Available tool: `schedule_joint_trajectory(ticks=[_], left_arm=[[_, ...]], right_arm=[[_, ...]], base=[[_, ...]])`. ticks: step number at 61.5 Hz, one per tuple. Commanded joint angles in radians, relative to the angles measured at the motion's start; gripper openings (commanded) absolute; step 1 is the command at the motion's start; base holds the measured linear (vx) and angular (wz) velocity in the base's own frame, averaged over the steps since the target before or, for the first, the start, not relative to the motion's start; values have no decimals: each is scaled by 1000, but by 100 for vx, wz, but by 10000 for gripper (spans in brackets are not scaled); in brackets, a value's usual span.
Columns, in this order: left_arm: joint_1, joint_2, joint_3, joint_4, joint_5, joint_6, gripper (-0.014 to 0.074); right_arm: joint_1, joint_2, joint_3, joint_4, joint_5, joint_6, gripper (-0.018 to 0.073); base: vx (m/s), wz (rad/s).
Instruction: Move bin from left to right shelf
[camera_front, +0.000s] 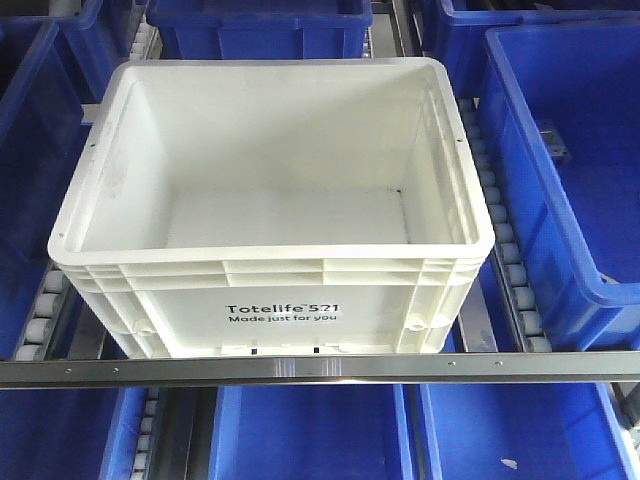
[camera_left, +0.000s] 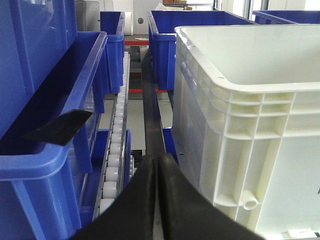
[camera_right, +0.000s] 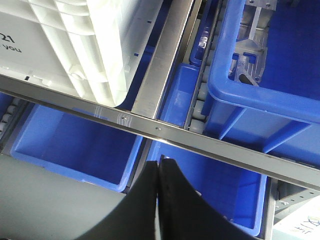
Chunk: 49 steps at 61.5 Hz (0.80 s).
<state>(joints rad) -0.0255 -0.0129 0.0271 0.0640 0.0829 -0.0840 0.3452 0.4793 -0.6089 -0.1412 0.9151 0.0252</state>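
Right of the closed left pincer (camera_left: 156, 167) stands the bin (camera_left: 250, 120); right pincer (camera_right: 159, 170) closed too.

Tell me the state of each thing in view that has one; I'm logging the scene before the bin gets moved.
white bin: upright, empty, sitting on the shelf rollers, not held.
left gripper: shut, empty, beside the white bin.
right gripper: shut, empty, in front of the shelf rail.
blue bin on the right: upright on its rollers.
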Motion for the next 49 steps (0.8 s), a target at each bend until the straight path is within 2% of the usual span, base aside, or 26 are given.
schedule_joint_trajectory(ticks=[1, 14, 17, 18, 21, 35, 49], left_arm=[[3, -10, -23, 0, -83, -9, -7], [3, -10, -23, 0, -83, -9, -7], [3, -10, -23, 0, -83, -9, -7], [3, -10, -23, 0, -83, -9, -7], [3, -10, -23, 0, -83, -9, -7], [3, -10, -23, 0, -83, -9, -7], [3, -10, -23, 0, -83, -9, -7]], right_arm=[[-28, -10, -25, -10, -77, -6, -8], [-224, -105, -25, 80, -285, 1, -8], [-258, -130, -25, 96, -306, 1, -8], [-309, -167, -25, 99, -321, 1, -8], [-341, -189, -25, 98, -324, 1, -8], [-403, -237, -1, 90, -360, 1, -8], [-419, -362, 327, 102, -737, -4, -8]], base=[[0, 0], [0, 0], [0, 0], [0, 0], [0, 0], [0, 0], [0, 0]])
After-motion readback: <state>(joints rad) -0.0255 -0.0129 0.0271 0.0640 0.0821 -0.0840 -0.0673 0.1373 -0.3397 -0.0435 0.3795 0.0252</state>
